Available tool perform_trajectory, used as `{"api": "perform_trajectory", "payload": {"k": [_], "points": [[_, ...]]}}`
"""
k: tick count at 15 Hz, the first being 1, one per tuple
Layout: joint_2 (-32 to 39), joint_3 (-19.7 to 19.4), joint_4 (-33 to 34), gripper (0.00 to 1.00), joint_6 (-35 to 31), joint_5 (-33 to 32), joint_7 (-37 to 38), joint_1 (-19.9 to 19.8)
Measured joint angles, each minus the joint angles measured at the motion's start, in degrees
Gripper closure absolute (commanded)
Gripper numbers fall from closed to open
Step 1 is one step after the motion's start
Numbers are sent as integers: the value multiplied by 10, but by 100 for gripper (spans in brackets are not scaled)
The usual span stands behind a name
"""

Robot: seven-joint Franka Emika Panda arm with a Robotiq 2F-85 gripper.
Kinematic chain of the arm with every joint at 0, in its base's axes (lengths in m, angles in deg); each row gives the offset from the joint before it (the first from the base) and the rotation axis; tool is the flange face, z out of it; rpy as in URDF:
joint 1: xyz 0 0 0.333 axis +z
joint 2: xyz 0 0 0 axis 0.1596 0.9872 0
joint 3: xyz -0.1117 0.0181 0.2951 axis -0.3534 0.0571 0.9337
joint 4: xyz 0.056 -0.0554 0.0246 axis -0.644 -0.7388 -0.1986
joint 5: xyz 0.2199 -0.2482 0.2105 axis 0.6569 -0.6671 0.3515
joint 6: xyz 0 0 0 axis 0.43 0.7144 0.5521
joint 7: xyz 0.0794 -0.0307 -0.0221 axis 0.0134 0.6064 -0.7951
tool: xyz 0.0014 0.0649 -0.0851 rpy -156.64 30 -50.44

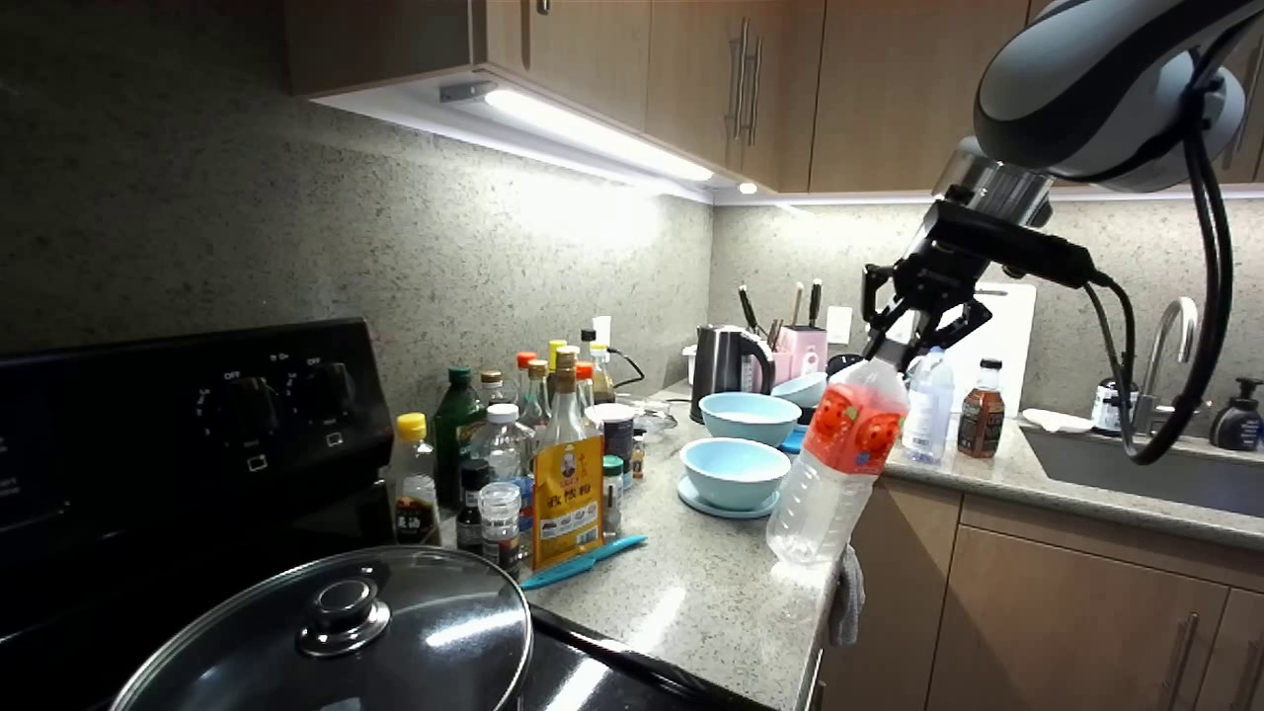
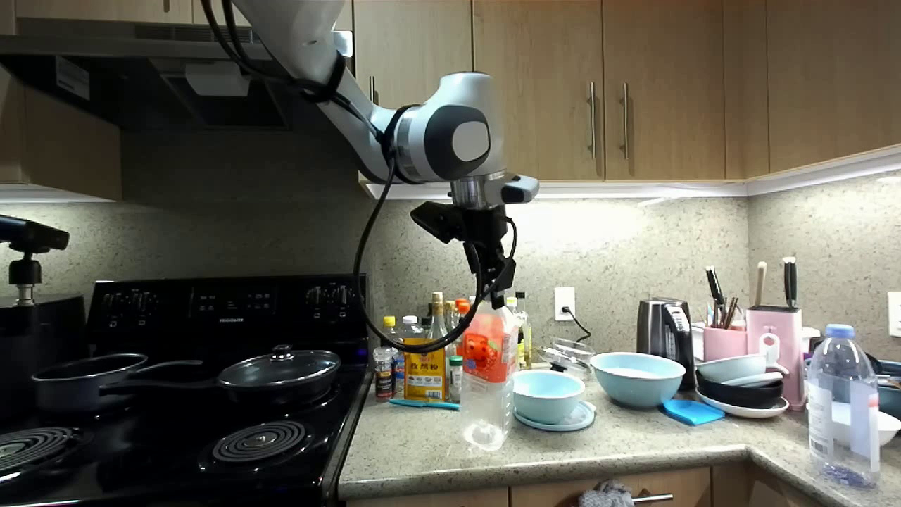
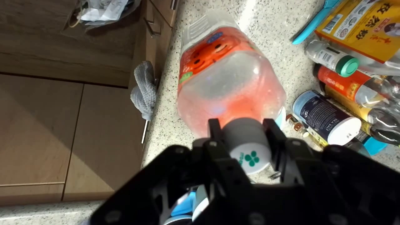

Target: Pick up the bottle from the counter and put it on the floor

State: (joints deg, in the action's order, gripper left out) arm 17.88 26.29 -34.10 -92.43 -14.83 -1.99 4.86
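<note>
At left, the black stove [image 2: 176, 415] carries a pot [image 2: 84, 386] and a lidded pan [image 2: 281, 367]; its right side meets the L edge of the grey bench [image 2: 408, 451]. Above the stove the arm [image 2: 422, 141] reaches in, slopes down to the right and bends at its last joint, so that the hand [image 2: 498, 300] points approx. straight down. The black cable [image 2: 415, 348] makes a wide loop beside it, in front of the seasoning bottles [image 2: 437, 324], which stand nr. the back edge, close to its L end, w/ a blue tool [image 2: 424, 404] lying before them. In an exterior view the silver wrist [image 1: 990, 188] is slanted, and hand and bottle [image 1: 837, 459] follow the same line.

The hand is closed on the bottle: in the wrist view the fingers [image 3: 215, 126] sit tight on both sides of the pale cap [image 3: 250, 150]. The bottle, w/ red-orange label, is tilted there, its base over the bench nr. the front edge; if it touches, I can't tell.

To the right, a small blue bowl [image 2: 549, 396] stands on a blue plate [image 2: 582, 420], then a bigger blue bowl [image 2: 637, 384], then the kettle [image 2: 658, 338] twd. the back edge, then the pink knife block [image 2: 771, 362] nr. the back corner. Farthest right, past the inner front corner, a water bottle [image 2: 842, 405] stands.
</note>
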Motion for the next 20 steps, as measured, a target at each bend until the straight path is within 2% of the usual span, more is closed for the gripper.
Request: {"api": "perform_trajectory", "payload": {"k": [4,9,14,17,20], "points": [[4,0,0,88,7,-9,0,-1],[5,-2,0,88,30,-56,27,-16],[4,-13,-1,88,52,-61,38,-33],[4,-23,-1,88,73,-34,38,-40],[8,-34,1,88,94,37,24,-44]]}}
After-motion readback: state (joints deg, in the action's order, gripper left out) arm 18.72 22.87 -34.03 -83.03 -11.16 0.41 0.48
